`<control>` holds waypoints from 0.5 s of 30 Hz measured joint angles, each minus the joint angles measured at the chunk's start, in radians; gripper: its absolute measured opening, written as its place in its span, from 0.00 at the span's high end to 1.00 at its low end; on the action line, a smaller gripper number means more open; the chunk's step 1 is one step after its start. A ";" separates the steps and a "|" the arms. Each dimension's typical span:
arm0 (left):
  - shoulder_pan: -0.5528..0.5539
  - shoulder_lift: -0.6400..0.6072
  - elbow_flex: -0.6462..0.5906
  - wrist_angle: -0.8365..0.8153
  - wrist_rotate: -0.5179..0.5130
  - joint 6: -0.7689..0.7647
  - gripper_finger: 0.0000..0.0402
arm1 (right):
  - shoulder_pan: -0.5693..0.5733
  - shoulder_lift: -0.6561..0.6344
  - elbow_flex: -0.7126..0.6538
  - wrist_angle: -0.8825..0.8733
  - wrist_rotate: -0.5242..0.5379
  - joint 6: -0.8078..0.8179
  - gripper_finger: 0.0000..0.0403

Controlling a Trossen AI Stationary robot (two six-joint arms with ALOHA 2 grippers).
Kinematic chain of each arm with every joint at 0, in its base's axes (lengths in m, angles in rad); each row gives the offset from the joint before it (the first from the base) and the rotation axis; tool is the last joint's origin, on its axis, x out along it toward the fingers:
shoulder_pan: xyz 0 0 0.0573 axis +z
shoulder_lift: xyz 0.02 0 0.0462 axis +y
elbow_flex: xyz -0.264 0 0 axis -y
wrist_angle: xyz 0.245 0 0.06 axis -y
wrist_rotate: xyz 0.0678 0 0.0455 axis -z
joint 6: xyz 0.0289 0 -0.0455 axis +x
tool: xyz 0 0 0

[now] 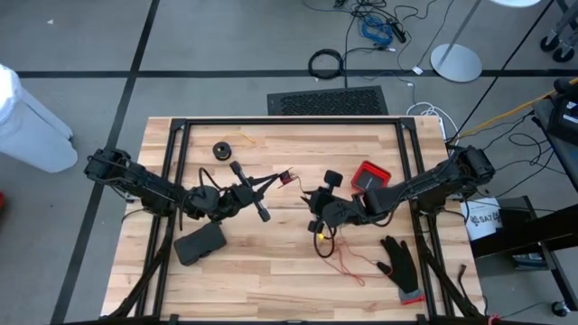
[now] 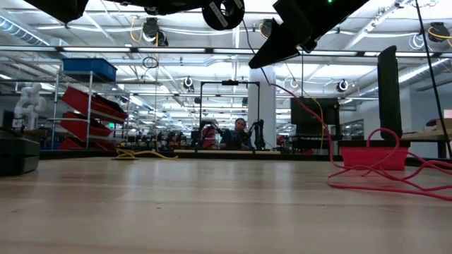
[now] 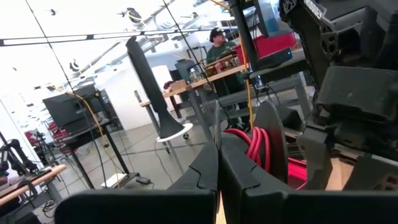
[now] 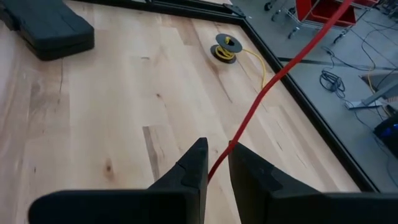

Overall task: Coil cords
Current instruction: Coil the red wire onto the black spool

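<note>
Above the wooden table (image 1: 271,271), right gripper (image 4: 216,163) part open around the red cord (image 4: 280,71); left gripper (image 3: 219,163) closed.

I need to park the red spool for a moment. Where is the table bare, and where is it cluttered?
Bare wood: the near-left corner in front of the black case, and the far strip right of the yellow spool. Crowded: the middle, where the left gripper and right gripper work the red cord, and the near-right, with loose cord by the glove and red box.

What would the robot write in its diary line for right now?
left gripper: shut, holding red spool up | right gripper: part open, red cord loose between fingers | yellow spool: on table
</note>
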 joint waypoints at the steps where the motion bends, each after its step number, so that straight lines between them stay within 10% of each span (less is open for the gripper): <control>1: 0.000 0.000 0.000 0.000 0.000 0.001 1.00 | 0.000 0.000 0.000 0.000 0.000 0.000 0.88; 15: 0.000 0.000 0.000 -0.008 -0.010 0.022 1.00 | 0.028 0.000 0.000 -0.077 -0.006 0.057 0.88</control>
